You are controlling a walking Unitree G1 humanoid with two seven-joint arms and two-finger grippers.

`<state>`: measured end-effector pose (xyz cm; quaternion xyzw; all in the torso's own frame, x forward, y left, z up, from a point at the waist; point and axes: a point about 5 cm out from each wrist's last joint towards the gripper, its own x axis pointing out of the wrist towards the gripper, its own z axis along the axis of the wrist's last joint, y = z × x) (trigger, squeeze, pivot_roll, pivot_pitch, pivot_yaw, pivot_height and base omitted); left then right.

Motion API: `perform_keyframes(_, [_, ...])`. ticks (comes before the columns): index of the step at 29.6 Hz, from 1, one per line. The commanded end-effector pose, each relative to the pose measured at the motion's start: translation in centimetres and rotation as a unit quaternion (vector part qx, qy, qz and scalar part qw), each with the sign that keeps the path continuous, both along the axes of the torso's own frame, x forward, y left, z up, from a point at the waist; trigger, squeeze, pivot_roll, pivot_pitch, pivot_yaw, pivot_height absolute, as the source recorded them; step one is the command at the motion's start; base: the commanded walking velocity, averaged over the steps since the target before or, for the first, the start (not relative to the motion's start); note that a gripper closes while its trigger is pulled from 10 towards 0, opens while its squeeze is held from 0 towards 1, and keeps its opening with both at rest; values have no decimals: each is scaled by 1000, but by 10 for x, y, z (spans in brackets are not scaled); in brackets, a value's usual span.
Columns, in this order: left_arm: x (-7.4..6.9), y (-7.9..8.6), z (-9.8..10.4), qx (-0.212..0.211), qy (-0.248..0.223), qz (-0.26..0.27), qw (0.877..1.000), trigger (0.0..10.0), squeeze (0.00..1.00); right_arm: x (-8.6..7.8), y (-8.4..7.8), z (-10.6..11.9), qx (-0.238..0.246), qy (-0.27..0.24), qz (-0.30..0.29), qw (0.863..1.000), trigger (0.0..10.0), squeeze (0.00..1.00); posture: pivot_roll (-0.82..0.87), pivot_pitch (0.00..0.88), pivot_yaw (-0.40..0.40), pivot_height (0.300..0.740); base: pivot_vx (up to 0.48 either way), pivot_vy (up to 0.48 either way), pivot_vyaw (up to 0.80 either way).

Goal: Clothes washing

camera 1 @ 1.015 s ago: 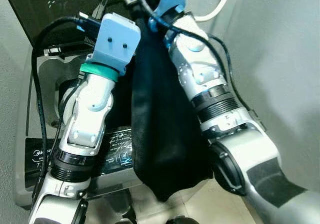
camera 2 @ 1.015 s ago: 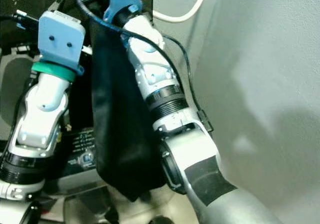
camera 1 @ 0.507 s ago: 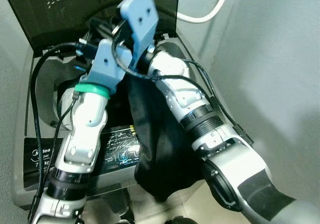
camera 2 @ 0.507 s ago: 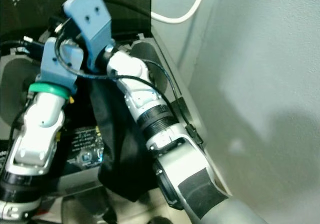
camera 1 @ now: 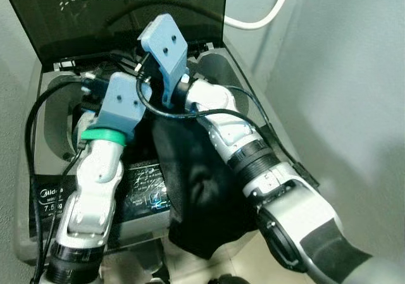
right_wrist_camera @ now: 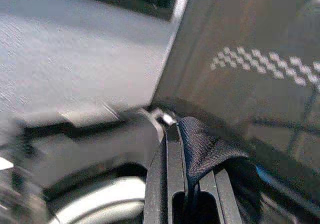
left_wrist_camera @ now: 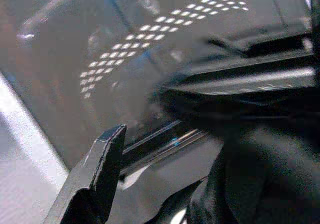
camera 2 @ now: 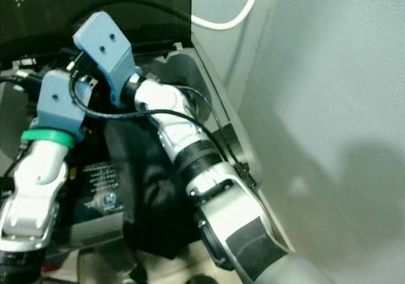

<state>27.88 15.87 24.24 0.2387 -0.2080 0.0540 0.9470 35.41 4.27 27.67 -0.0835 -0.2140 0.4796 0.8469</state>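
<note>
A black garment (camera 1: pixel 202 189) hangs from the tub opening of the grey top-load washing machine (camera 1: pixel 38 198), draping over its front panel down toward the floor. My right gripper (right_wrist_camera: pixel 177 129) is shut on a fold of this cloth (right_wrist_camera: pixel 200 144) and sits low over the back of the opening, hidden in the eye views behind its blue wrist mount (camera 1: pixel 163 50). My left arm, with its blue mount (camera 1: pixel 120 104), reaches into the opening beside it. In the left wrist view one black finger (left_wrist_camera: pixel 97 179) stands far to the side, apart from the dark cloth (left_wrist_camera: pixel 260 179).
The dark lid (camera 1: pixel 114 12) stands open at the back. A white hose (camera 1: pixel 266 15) curves along the wall behind. A grey wall (camera 1: pixel 342 81) stands close on the right. Black cables (camera 1: pixel 38 126) loop off both wrists over the machine's top.
Both wrists have dropped from high in front of the lid down to the tub opening. The garment's top came down with the right gripper, and the cloth now bunches over the front panel.
</note>
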Motion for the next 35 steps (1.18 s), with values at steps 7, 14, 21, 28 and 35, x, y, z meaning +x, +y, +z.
perform_keyframes(7, [-10, 7, -6, -1, 29, 30, 999, 10000, 0, 3, -4, 6, 45, 16, 0, 999, 10000, 0, 20, 8, 16, 740, 0, 0, 0])
perform_keyframes(14, [-2, 18, 29, 57, -81, 63, 993, 10000, 0, 14, -27, 4, 25, -2, -57, 998, 10000, 0, -10, 0, 32, 740, 0, 0, 0])
perform_keyframes(21, [-11, 11, 39, 55, -116, 60, 990, 10000, 0, 21, -31, -10, -12, -4, -123, 992, 10000, 0, 0, 0, 27, 740, 0, 0, 0])
perform_keyframes(28, [-14, 9, 53, 33, -146, 44, 988, 10000, 0, 22, -29, -18, -30, 22, -117, 992, 10000, 0, 3, 0, 27, 740, 0, 0, 0])
perform_keyframes(35, [-11, 3, 49, 46, -148, 28, 987, 10000, 0, 12, -15, -24, -32, 54, -41, 997, 10000, 1000, 2, 0, 26, 740, 0, 0, 0])
